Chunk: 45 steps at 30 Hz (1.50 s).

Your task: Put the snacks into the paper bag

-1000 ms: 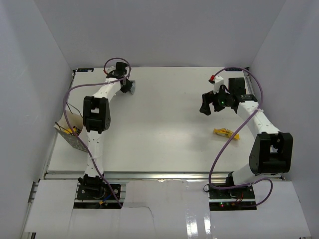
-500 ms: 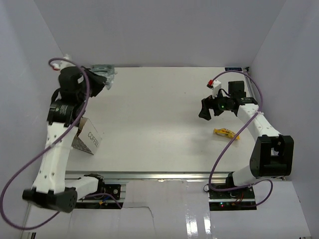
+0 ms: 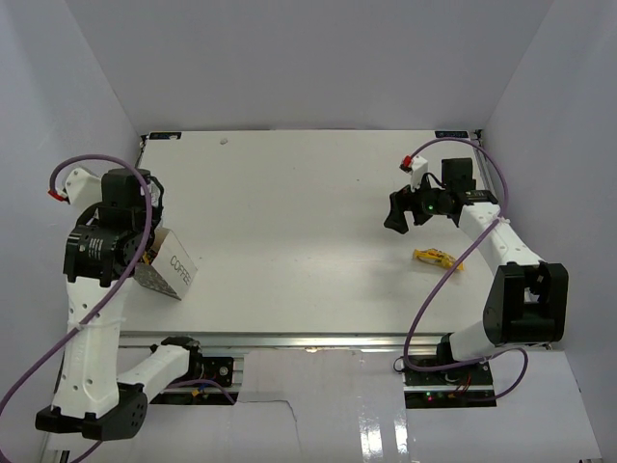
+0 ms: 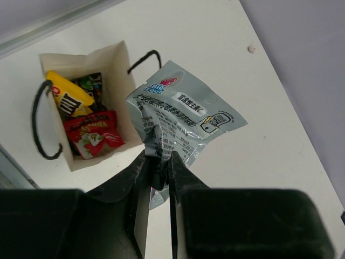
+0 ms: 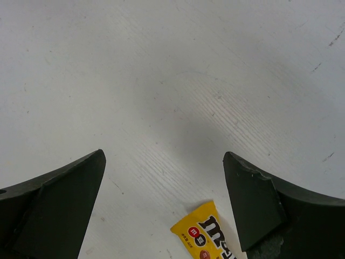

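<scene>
My left gripper (image 4: pixel 160 156) is shut on the bottom edge of a silver-grey snack packet (image 4: pixel 183 116), which hangs in the air just behind the paper bag's open mouth. The paper bag (image 4: pixel 121 70) stands at the table's left edge (image 3: pixel 174 268) and holds a yellow packet (image 4: pixel 67 98), a red one (image 4: pixel 92 135) and a dark one (image 4: pixel 92 83). My right gripper (image 5: pixel 164 162) is open above the bare table at the right (image 3: pixel 397 212), with nothing between its fingers. A yellow M&M's packet (image 5: pixel 207 237) lies flat just short of it (image 3: pixel 436 257).
White enclosure walls (image 3: pixel 87 87) close in the table on the left, back and right. The bag's black cord handles (image 4: pixel 40 124) hang out over its rim. Purple cables (image 3: pixel 453 265) loop beside both arms.
The left arm lifted the silver packet from the back of the table and swung it left and forward, to behind the bag's mouth. The right gripper barely shifted.
</scene>
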Each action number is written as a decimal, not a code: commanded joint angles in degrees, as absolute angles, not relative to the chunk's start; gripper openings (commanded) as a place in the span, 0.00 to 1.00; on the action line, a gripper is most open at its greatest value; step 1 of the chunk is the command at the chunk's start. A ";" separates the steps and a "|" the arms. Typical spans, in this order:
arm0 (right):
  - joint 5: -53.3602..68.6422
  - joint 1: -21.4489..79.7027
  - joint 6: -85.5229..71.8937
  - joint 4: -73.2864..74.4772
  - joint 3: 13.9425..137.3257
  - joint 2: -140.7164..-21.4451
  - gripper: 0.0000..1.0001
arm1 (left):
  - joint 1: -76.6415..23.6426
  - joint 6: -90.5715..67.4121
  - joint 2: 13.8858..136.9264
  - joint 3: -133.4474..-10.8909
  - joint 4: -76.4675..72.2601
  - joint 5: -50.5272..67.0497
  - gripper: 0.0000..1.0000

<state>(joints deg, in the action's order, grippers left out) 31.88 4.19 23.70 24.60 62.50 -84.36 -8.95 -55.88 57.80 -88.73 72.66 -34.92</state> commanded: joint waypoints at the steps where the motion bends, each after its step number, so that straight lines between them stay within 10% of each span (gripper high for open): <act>1: 32.43 4.04 24.79 22.15 61.09 -82.00 0.96 | -8.79 -58.88 55.20 -91.05 80.32 -42.97 0.00; 25: 31.82 2.46 24.17 21.27 57.66 -78.93 0.96 | -8.70 -50.18 58.27 -79.55 65.57 -53.00 0.01; 45: 33.05 1.05 24.35 21.45 58.18 -80.16 0.96 | -7.47 -57.65 53.79 -70.40 68.38 -48.25 0.20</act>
